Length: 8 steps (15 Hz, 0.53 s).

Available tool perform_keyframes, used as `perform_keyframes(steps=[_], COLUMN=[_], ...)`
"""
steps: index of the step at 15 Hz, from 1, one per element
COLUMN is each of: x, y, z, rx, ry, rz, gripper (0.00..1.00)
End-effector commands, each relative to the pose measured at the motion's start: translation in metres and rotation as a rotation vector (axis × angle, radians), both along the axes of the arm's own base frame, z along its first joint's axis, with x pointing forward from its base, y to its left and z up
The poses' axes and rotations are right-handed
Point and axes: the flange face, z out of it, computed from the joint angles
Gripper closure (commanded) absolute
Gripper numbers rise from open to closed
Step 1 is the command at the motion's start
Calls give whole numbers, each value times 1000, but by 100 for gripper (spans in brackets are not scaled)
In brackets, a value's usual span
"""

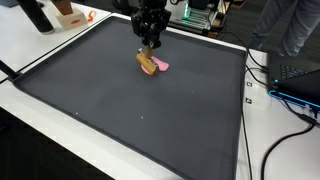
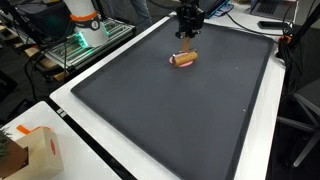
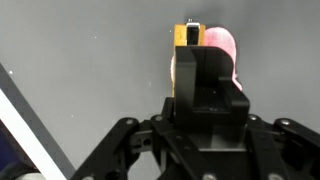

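Toward the upper middle of both exterior views, a small wooden roller lies on a flat piece of pink dough on a dark grey mat (image 1: pixel 130 125). The mat covers most of the white worktop (image 1: pixel 30 45). The roller is tan, and the pink dough under it pokes out toward the right in an exterior view. In the wrist view the pink part sits near the top edge, right of centre, with a yellow-orange end just left of it.

The black claw (image 1: pixel 150 44) hangs straight down over the roller, its tip at the roller's upper end. In the wrist view its fingers (image 3: pixel 205 85) read as one dark block, though they stand about half open. The yellow-orange end shows right at the tip, nipped between the fingers. The roller's lower side looks to rest on the dough.

The mat around the dough is bare, so nothing crowds the claw. Off the mat, black cables (image 1: pixel 268 120) trail over the worktop at the right of an exterior view, beside a blue-lit device (image 1: pixel 298 88). A cardboard box (image 2: pixel 35 150) sits at the lower left of an exterior view, well apart from the roller. Green-lit equipment (image 2: pixel 75 47) stands at the upper left.
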Motion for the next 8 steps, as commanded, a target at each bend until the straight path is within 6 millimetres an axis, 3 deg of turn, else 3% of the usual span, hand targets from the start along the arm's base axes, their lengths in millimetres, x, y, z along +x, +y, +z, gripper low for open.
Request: perform_keyframes(steps=[1,8], x=[6,1], y=[-9,-20], z=[-38,-35], rx=[3,74], ry=[41,174], rz=[3,60], gripper=[76,76])
